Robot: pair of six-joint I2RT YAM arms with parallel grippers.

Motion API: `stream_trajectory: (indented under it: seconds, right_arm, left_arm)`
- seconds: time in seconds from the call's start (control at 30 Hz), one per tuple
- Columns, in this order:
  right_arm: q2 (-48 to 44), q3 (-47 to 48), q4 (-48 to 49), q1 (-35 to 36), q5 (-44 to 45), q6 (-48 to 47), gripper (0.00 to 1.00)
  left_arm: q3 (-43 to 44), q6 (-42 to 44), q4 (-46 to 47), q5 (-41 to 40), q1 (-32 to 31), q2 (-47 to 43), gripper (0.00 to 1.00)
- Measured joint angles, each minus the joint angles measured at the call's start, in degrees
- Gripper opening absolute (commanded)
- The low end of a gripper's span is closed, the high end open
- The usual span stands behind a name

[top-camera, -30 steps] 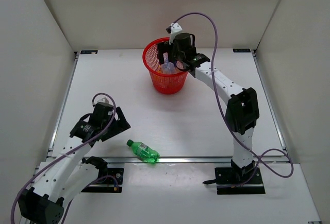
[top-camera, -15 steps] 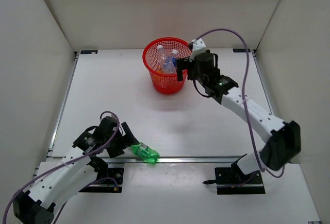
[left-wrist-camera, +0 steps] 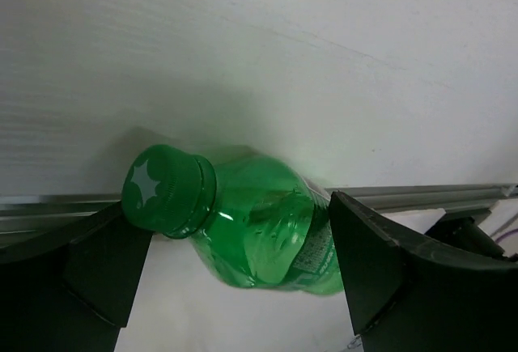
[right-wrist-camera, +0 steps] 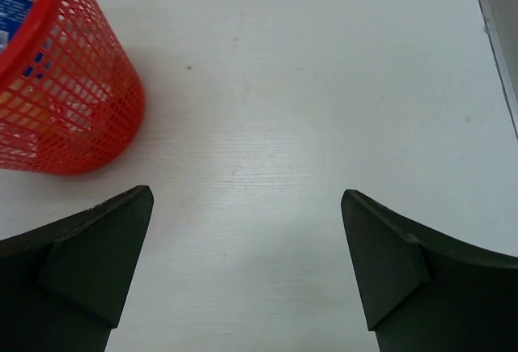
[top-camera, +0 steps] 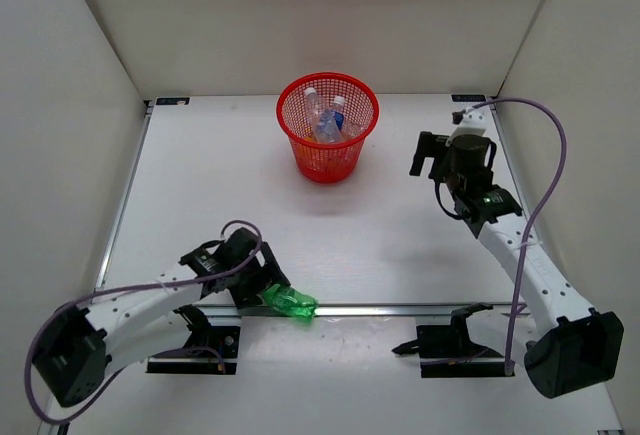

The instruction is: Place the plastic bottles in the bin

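While your left arm reaches low along the near edge of the desk (top-camera: pixel 220 185), the left gripper (top-camera: pixel 268 292) stands wide open with one finger on either side of the green bottle (top-camera: pixel 288 301). That bottle lies on its side just left of the middle of the desk's near edge, right at the metal rail (top-camera: pixel 400 307) that runs along it. From the left wrist you look at its green cap (left-wrist-camera: pixel 166 190), which points toward the camera and sits close to one finger, while the bottle's body reaches away toward the other. The gripper is not clamped on the bottle, and you cannot tell from either view whether the pads touch it.

Your right gripper (right-wrist-camera: pixel 247 198) is also fully open and holds nothing. It hangs above bare desk toward the far-right corner, with its fingers turned toward the bin (top-camera: pixel 325 160) but well apart from it.

The bin stands upright at the middle of the desk's far edge. Inside it you can see several clear bottles (top-camera: pixel 326 120) with white caps, one of them with a blue label. How many lie in there you cannot count from these views.
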Motion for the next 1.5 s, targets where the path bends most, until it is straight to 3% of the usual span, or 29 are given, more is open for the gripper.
stream_trajectory:
  seconds: [0.03, 0.1, 0.2, 0.3, 0.4, 0.5, 0.53, 0.67, 0.8, 1.0, 1.27, 1.33, 1.37, 1.47, 1.5]
  right_arm:
    - [-0.92, -0.85, -0.42, -0.7, 0.02, 0.55, 0.99]
    - [-3.08, -2.82, -1.14, -1.99, -0.04, 1.22, 0.99]
    - [-6.01, -4.63, -2.4, -3.52, -0.11, 2.23, 0.99]
    - [-8.63, -5.64, -3.61, -5.53, -0.07, 3.19, 0.99]
    - [-10.34, -6.67, -4.2, -6.86, -0.07, 3.82, 0.99]
    - [-10.97, -7.3, -5.31, -8.37, -0.5, 4.02, 0.99]
    - [-11.04, -7.5, -5.64, -8.98, -0.92, 4.0, 0.99]
    - [-11.08, -8.44, -7.37, -10.34, -2.01, 3.74, 0.99]
    - [-11.04, -10.91, -8.72, -11.41, -3.37, 2.82, 0.99]
    - [-10.88, -13.57, -11.76, -13.14, -4.81, 1.66, 0.99]
    - [-12.07, -13.66, -12.5, -11.65, -4.66, 0.46, 1.0]
    - [-12.11, -13.66, -12.5, -11.93, -4.7, 0.26, 0.99]
    - [-12.11, -13.66, -12.55, -12.26, -4.72, 0.11, 0.99]
    - [-12.11, -13.66, -12.52, -13.35, -4.59, -0.31, 0.99]
    - [-12.11, -13.64, -12.55, -13.66, -4.52, -0.37, 0.99]
  left_arm:
    - [0.55, 0.02, 0.81, -0.17, -0.48, 1.92, 0.9]
    - [2.01, 0.57, 2.62, -0.52, -1.64, 6.93, 0.64]
    - [4.96, 1.92, 4.81, -0.37, -2.67, 13.22, 0.41]
    - [8.61, 4.13, 5.46, -1.18, -3.04, 17.31, 0.33]
    - [11.15, 6.38, 5.38, -1.64, -2.32, 18.38, 0.13]
    - [12.96, 8.57, 4.7, -1.66, -0.68, 17.86, 0.0]
    - [13.77, 9.38, 4.17, -1.66, -0.07, 17.66, 0.0]
    - [20.5, 13.92, 0.94, -1.77, 3.21, 17.44, 0.03]
    - [36.57, 20.65, -2.08, -4.42, 7.8, 21.05, 0.04]
    - [69.55, 30.23, 0.66, -12.44, 11.23, 34.99, 0.12]
    - [102.86, 34.18, 5.09, -16.13, 14.32, 59.65, 0.23]
    - [105.09, 34.32, 4.76, -16.13, 15.19, 64.19, 0.36]
    - [104.89, 34.42, 4.15, -16.13, 15.47, 65.68, 0.48]
    - [100.98, 34.69, 2.86, -16.13, 16.28, 67.36, 0.69]
    - [99.38, 34.88, 2.64, -16.15, 16.35, 67.14, 0.91]
